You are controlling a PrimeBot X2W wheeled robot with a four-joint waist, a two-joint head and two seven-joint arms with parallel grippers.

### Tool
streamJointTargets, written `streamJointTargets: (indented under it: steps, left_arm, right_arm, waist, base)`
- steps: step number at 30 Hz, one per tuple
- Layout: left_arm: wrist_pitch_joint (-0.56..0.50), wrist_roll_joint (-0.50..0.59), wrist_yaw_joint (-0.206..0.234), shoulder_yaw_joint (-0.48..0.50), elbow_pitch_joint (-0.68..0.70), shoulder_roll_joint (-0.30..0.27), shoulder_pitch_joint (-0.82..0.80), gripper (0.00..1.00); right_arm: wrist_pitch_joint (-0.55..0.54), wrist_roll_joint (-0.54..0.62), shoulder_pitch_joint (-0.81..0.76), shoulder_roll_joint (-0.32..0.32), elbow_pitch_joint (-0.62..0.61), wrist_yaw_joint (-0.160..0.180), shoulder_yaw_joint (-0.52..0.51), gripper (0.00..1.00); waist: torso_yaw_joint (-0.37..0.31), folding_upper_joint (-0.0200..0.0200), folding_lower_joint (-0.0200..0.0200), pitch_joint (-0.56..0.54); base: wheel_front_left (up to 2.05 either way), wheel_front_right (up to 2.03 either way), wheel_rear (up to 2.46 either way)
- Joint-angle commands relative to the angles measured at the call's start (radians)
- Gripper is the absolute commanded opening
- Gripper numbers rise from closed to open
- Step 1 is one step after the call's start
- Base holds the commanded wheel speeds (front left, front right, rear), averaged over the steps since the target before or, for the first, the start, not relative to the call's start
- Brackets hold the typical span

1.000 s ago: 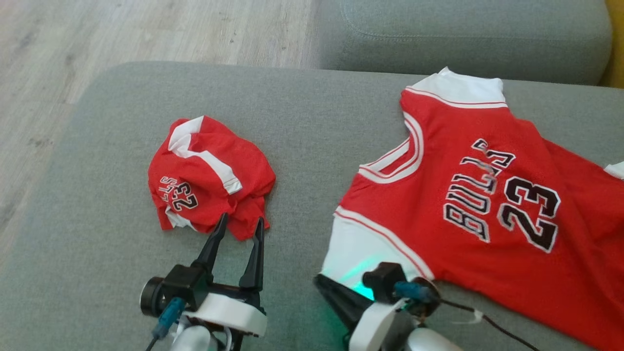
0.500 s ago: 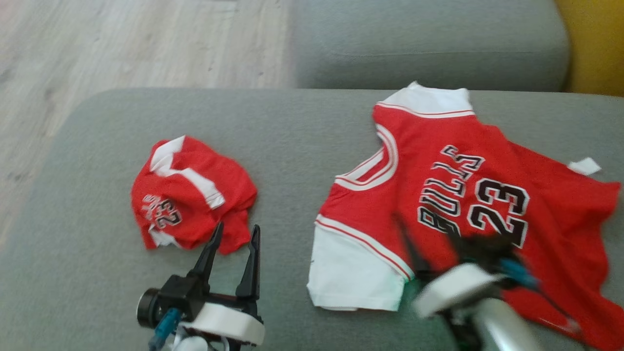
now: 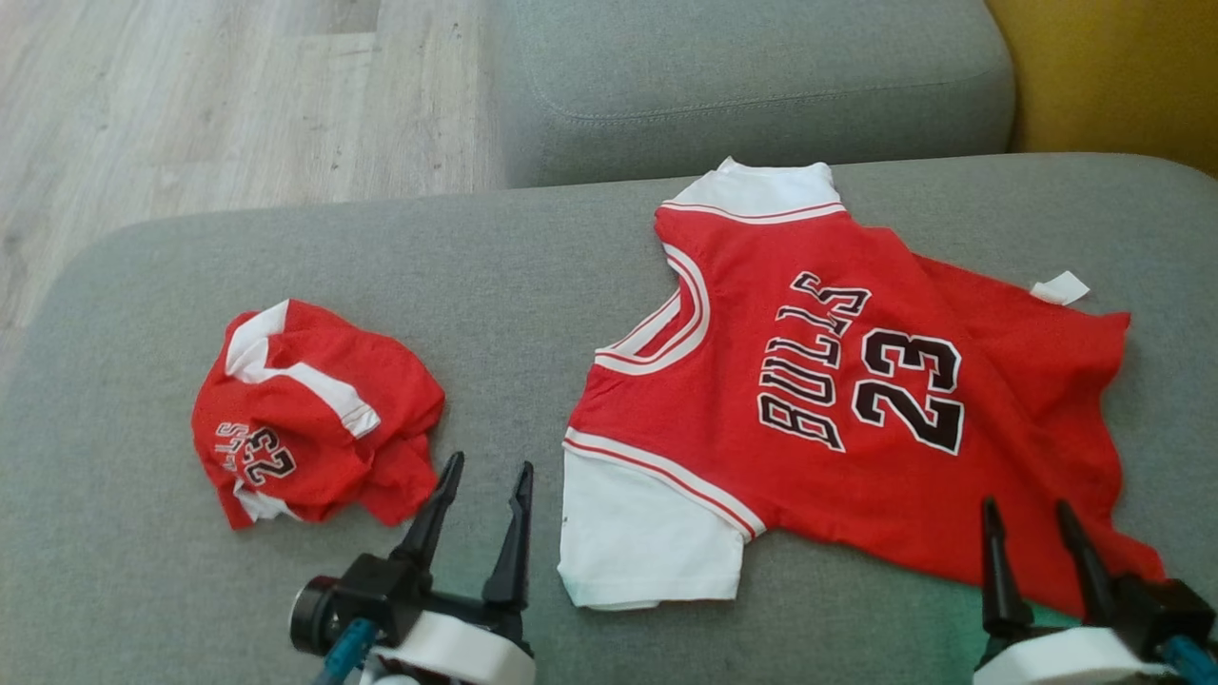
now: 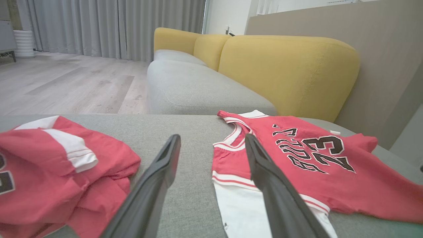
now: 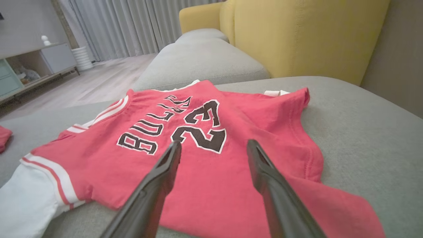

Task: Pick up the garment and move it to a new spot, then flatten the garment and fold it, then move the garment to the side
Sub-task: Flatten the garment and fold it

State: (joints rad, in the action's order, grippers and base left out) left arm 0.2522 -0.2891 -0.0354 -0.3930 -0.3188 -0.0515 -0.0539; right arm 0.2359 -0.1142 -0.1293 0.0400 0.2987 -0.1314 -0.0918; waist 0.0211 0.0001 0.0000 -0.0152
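My right gripper (image 3: 1026,504) sits at the lower right of the head view, fingers spread wide with nothing between them. The tips lie over the lower hem of the red jersey (image 3: 837,381). In the right wrist view they stand over the cloth just below the "23", and I cannot tell whether they touch it. The jersey lies spread flat, print up, right of centre on the grey sofa cushion (image 3: 533,266), its white sleeve toward the bottom middle. My left gripper (image 3: 489,463), at the lower middle-left, is equally wide and holds nothing. Its tips point between that sleeve and a crumpled red garment (image 3: 304,419) at the left, touching neither.
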Motion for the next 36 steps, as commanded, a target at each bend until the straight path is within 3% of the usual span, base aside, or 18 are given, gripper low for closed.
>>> streamJointTargets:
  steps: [1,6,10,19,36]
  left_arm:
    - [0.010,-0.005,-0.001,0.022,0.026,0.001,-0.021,1.00]
    - [-0.050,-0.018,-0.053,-0.053,-0.014,-0.006,-0.016,1.00]
    - [-0.123,-0.029,-0.065,-0.086,-0.046,-0.017,-0.009,1.00]
    - [-0.185,-0.025,-0.024,-0.087,-0.111,-0.026,-0.031,1.00]
    - [-0.247,-0.044,-0.011,-0.102,-0.238,-0.021,-0.102,1.00]
  right_arm:
    - [0.003,-0.010,0.037,0.011,-0.044,0.001,0.025,1.00]
    - [0.005,-0.030,0.053,0.010,-0.058,0.001,0.038,1.00]
    - [0.006,-0.040,0.063,0.010,-0.053,0.001,0.043,1.00]
    - [0.007,-0.045,0.065,0.010,-0.038,0.001,0.058,1.00]
    - [-0.004,-0.051,0.084,0.010,-0.041,0.001,0.110,1.00]
  waist:
    - [-0.001,-0.0001,0.0000,0.000]
    - [-0.004,-0.0001,0.0000,0.000]
    - [-0.012,-0.0001,0.0000,0.001]
    - [-0.050,-0.0001,0.0000,0.013]
    - [-0.116,-0.0001,0.0000,0.036]
  base:
    - [0.00,0.00,0.00]
    - [0.00,0.00,0.00]
    - [0.00,0.00,0.00]
    - [0.00,0.00,0.00]
    - [0.00,0.00,0.00]
